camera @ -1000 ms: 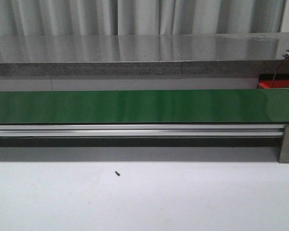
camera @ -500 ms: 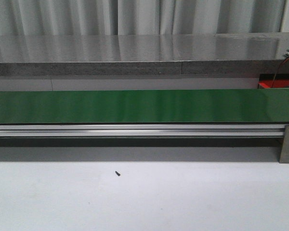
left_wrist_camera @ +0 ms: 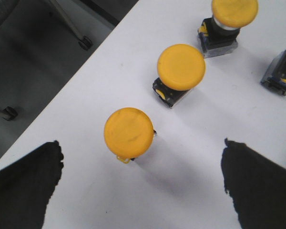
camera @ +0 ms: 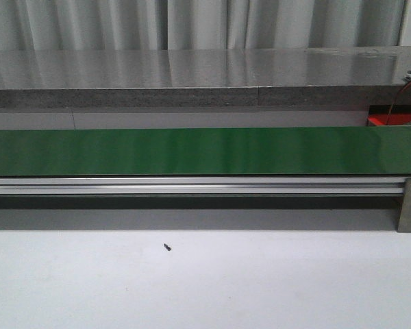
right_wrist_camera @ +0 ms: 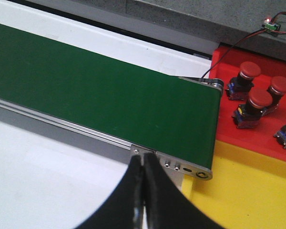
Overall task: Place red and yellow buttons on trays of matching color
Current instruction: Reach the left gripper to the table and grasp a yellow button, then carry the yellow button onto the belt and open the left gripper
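Between the spread fingers of the left gripper (left_wrist_camera: 140, 186), on the white table (left_wrist_camera: 257, 119): nearest yellow button (left_wrist_camera: 128, 132), upright, not yet gripped. Just beyond, second yellow button (left_wrist_camera: 181, 67), then a third (left_wrist_camera: 234, 12), in a loose row. Risk one: closing off-centre, clipping the wide cap, tipping the button or nudging it into its neighbour. Risk two: sitting near the table edge (left_wrist_camera: 76, 90), so a shove could send it off. Over by the green conveyor belt (right_wrist_camera: 100, 86): right gripper (right_wrist_camera: 143, 191) with fingers pressed together, grasping nothing. Past the belt end, red buttons (right_wrist_camera: 260, 98) already on the red tray (right_wrist_camera: 224, 57), yellow tray (right_wrist_camera: 248, 186) bare where visible. Wrong-tray drop possible, trays touching.
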